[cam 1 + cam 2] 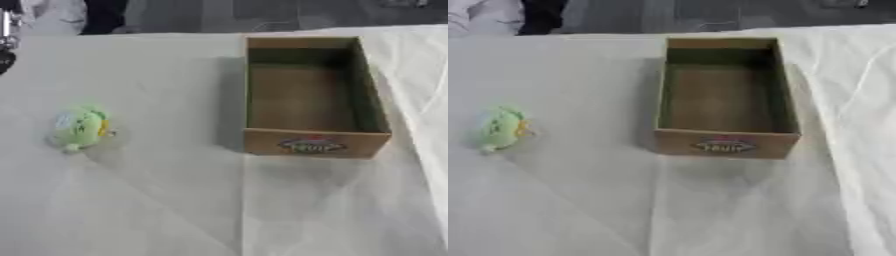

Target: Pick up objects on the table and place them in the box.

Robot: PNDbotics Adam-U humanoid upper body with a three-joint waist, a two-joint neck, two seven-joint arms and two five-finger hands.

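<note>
Lying well left of the open box [315, 142], green toy [80, 127] on white tablecloth [175, 200].

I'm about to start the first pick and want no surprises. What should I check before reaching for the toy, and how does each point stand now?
1. Green soft toy in view, lying free on the table: ok.
2. Nothing touching or covering the toy: ok.
3. Cardboard box upright, open top facing up: ok.
4. Box interior free to receive the toy: ok, it looks empty.
5. Path from toy to box unobstructed: ok, only bare cloth between them.
6. Hands ready and open: cannot tell, neither hand shows clearly in either view.
</note>
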